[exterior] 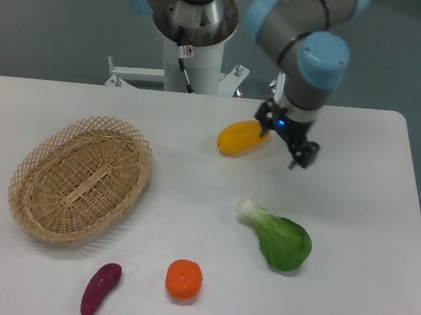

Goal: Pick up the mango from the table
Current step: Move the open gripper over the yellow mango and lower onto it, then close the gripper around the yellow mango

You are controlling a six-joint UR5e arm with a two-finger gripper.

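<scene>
The mango [242, 138] is laid lengthwise left-right, right end tilted up, just left of the gripper [283, 146], whose fingers are spread.

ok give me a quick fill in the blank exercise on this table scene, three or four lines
1. The gripper is right beside the ____, at that fruit's right end.
2. The woven basket holds ____ items.
3. The round orange lies just right of the ____ sweet potato.
4. The leafy green vegetable lies on the white table, ____ the basket.

Missing words: mango; no; purple; outside
</scene>
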